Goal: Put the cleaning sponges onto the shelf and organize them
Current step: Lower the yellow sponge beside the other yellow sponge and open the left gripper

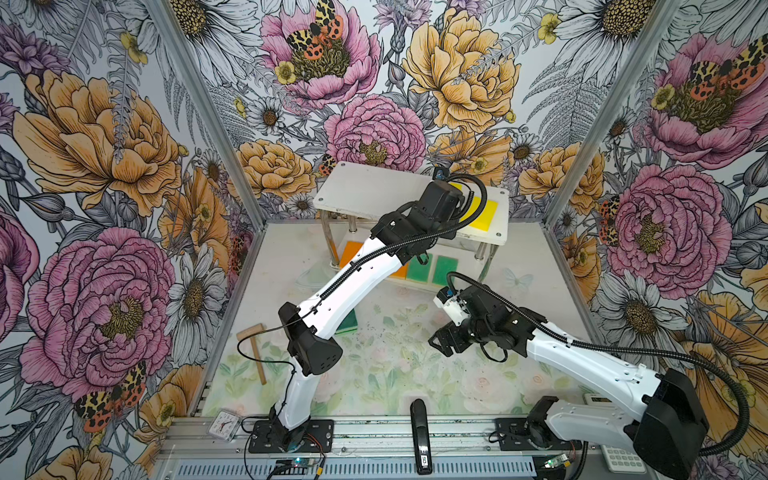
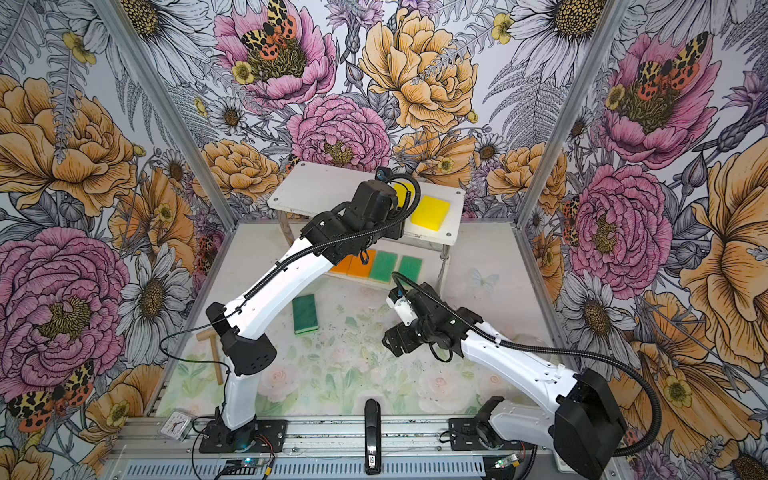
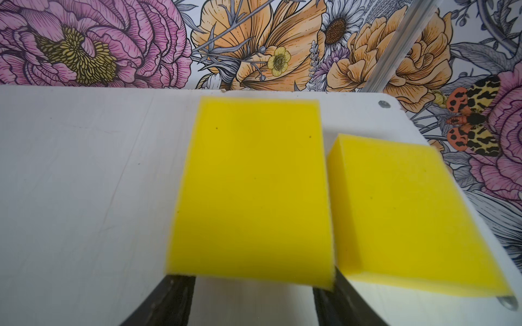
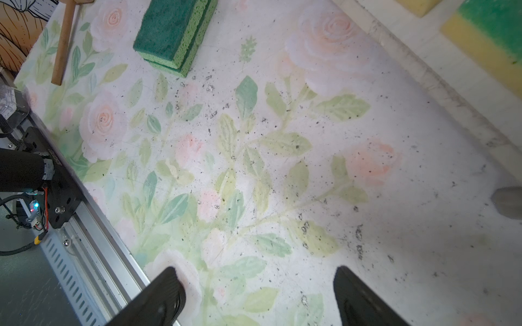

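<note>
On the shelf's (image 1: 374,187) top board, toward its right end, the left gripper (image 3: 252,285) has its jaws part open against the sides of the held yellow sponge (image 3: 251,192). That sponge lies flat at board level; whether its full weight rests on the board cannot be told. The second yellow sponge (image 3: 409,214) lies just beside it, at the right end of the same board, with a thin gap between them.

Lower board: orange sponges (image 2: 360,262) lie in a row, partly hidden by the left arm, with two lighter green sponges (image 2: 384,266) beside them toward the right end.

Table (image 4: 282,169): two dark green sponges (image 4: 169,31) lie stacked near the middle, in front of the shelf and not yet shelved. A wooden mallet (image 1: 254,353) lies near the left edge and is no part of the work.

The right gripper (image 4: 260,293) hangs over bare table with its jaws wide and nothing between them.

Assessment: the task is well advanced. All visible sponges are on the shelf or in hand except the dark green pair. Outstanding items are the release of the held yellow sponge and the transfer of that pair. The left half of the top board is free.
</note>
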